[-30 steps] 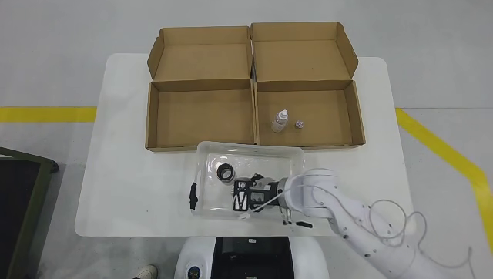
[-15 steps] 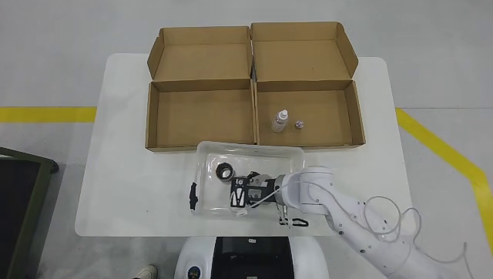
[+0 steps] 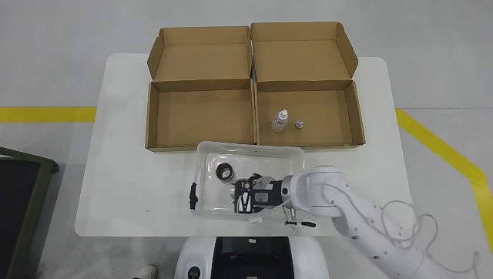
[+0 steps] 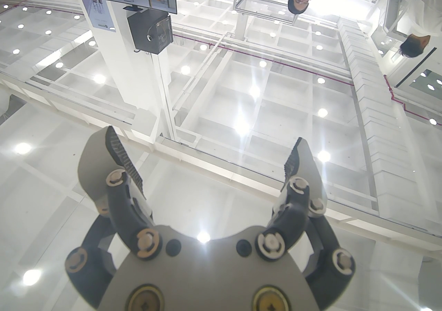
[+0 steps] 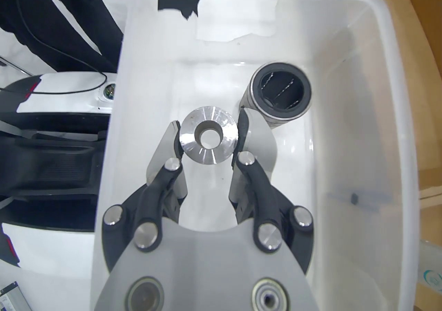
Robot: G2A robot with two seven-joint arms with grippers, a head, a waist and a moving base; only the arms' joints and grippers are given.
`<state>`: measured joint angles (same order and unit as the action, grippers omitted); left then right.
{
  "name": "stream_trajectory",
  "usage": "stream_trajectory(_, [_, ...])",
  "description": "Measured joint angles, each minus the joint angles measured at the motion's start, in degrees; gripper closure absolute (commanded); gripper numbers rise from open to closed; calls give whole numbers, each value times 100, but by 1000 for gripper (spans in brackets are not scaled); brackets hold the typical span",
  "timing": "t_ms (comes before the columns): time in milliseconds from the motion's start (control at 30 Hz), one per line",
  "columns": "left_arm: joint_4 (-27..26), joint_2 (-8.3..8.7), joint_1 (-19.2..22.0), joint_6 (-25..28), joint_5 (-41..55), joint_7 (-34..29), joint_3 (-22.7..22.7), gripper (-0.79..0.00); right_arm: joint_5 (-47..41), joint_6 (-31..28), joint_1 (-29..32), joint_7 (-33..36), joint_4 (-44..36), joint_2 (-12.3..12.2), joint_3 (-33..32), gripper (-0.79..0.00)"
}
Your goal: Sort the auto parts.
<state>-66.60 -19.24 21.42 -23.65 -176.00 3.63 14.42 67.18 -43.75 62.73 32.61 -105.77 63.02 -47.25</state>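
While the right claw (image 5: 209, 136) pinched the polished metal ring (image 5: 224, 147) by its smooth rim inside the clear plastic bin (image 5: 388, 60), just beside the linear bearing (image 5: 280, 98), the slick ring seemed liable to slip free on lifting.

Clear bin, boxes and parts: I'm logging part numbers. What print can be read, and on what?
Blank: white label on the clear bin.
No markings: metal ring, bearing sleeve.
Too small to read: any print on the bottle in the right box.
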Motion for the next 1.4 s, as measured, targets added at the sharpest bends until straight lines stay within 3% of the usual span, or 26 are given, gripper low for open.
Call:
stream_trajectory(533, [0,0,0,0,0,0,0,-785,-2549,529,-11,124,-934,-75,-872,0])
stream_trajectory(1400, [0,0,0,0,0,0,0,-785,-4918,1092,289,-678,-738,-120,-1877,0])
